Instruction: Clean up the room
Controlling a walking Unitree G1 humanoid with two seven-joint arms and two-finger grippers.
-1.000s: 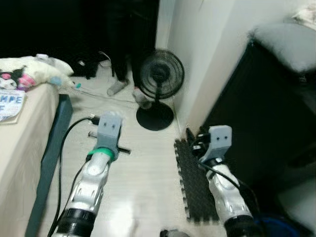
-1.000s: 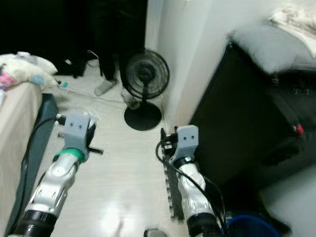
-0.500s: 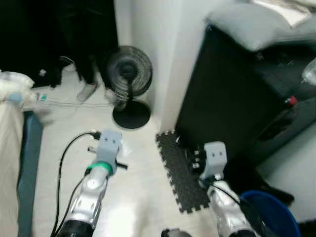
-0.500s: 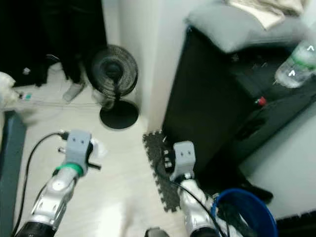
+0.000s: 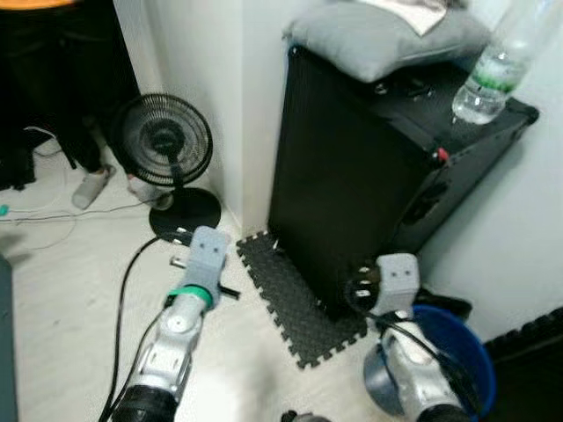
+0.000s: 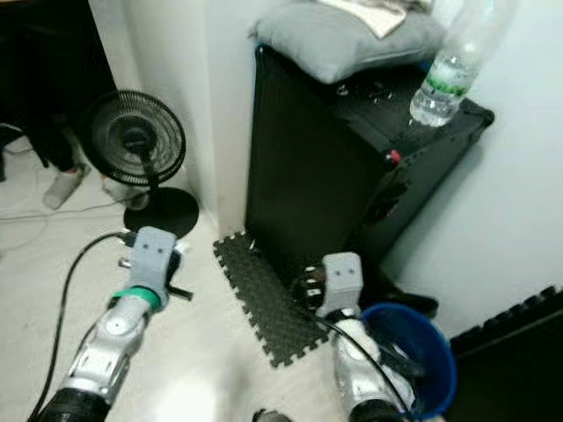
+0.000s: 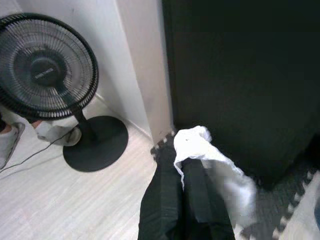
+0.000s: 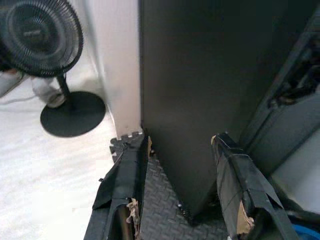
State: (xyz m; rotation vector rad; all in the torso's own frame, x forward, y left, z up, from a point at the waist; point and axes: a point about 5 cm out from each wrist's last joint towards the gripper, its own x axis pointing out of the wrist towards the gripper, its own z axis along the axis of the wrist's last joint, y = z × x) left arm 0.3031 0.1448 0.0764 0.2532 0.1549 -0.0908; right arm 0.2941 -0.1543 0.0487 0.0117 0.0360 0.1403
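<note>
I see my left gripper (image 7: 186, 172) with its two black fingers pressed together, and between them it holds a crumpled white tissue (image 7: 210, 175). The tissue sticks out past the fingertips and hangs to one side of them. From the head camera the left arm reaches forward over the pale floor (image 5: 62, 308), and a bit of the white tissue shows just beside the wrist housing.

Ahead of this gripper stands a tall black cabinet (image 5: 352, 167), and its dark side is some way beyond the fingertips. A black foam mat (image 5: 295, 299) lies on the floor under and in front of the gripper, against the foot of the cabinet. Further ahead and to the left of the gripper there is a black standing fan (image 5: 164, 145) with a round base. Behind the fan I see a person's feet in socks (image 5: 90, 186).

My right gripper (image 8: 180, 170) has its fingers spread wide with nothing between them. It points at the corner of the cabinet, above the mat. A blue bucket (image 6: 413, 352) stands on the floor just beside the right arm, on its right side.

On top of the cabinet lie a grey cushion (image 5: 378, 40) and a clear plastic bottle (image 5: 493, 66) with a green label.
</note>
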